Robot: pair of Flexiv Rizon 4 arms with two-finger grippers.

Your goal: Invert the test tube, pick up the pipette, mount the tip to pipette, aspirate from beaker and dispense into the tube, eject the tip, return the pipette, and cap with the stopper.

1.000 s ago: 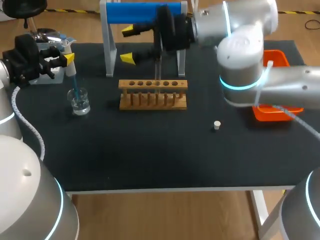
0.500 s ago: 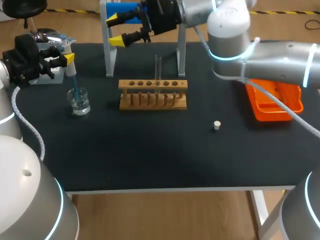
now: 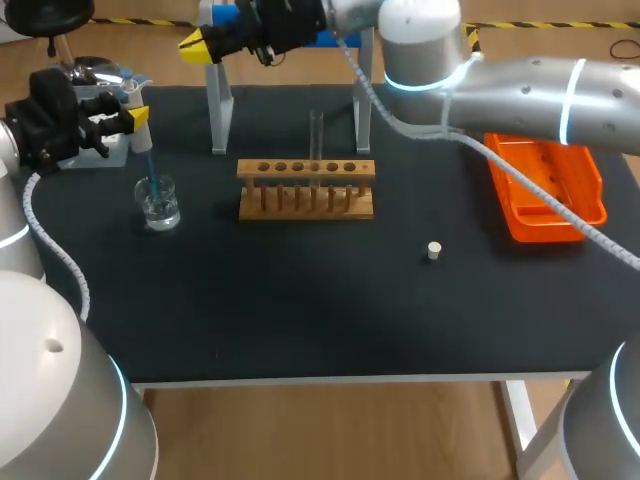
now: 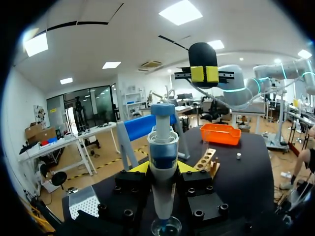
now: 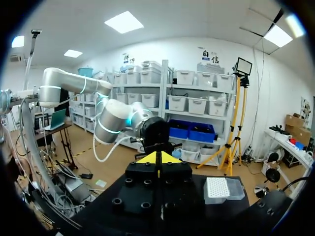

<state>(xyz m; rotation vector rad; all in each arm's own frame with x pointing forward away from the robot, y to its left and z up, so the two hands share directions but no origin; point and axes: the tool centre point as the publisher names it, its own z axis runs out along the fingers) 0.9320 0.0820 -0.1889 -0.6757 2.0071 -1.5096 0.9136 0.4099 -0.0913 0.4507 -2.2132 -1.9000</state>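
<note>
Left gripper (image 3: 135, 113) holding pipette (image 3: 147, 160) over beaker (image 3: 160, 207), test tube (image 3: 316, 135) in rack (image 3: 305, 190)

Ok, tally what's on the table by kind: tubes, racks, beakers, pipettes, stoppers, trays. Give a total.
Test tube: 1
Wooden rack: 1
Beaker: 1
Pipette: 1
Stopper: 1
Orange tray: 1
Total: 6
</note>
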